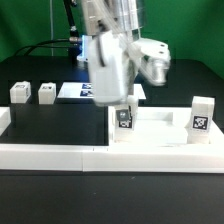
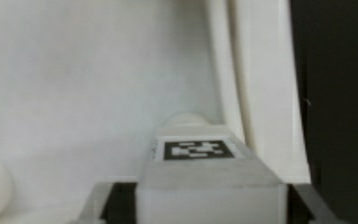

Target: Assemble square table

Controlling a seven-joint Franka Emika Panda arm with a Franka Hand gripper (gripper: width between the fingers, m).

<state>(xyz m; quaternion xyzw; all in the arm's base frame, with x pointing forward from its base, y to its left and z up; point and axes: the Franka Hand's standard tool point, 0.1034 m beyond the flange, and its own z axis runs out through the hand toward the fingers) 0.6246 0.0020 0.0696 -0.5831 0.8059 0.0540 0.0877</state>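
Observation:
The white square tabletop (image 1: 160, 130) lies at the exterior view's right, against the front rail. My gripper (image 1: 124, 106) is shut on a small white tagged leg (image 1: 125, 121) and holds it upright at the tabletop's near-left corner. In the wrist view the leg (image 2: 199, 150) sits between my dark fingers (image 2: 126, 202), tag facing the camera, over the tabletop's white floor (image 2: 87, 90) beside its rim (image 2: 250, 70). A second leg (image 1: 201, 114) stands at the tabletop's right corner. Two more legs (image 1: 19, 92) (image 1: 46, 93) lie on the black table at the left.
A long low white border rail (image 1: 60, 154) runs along the front of the table. The marker board (image 1: 72, 90) lies flat behind the arm. Dark cables and the arm's body fill the back.

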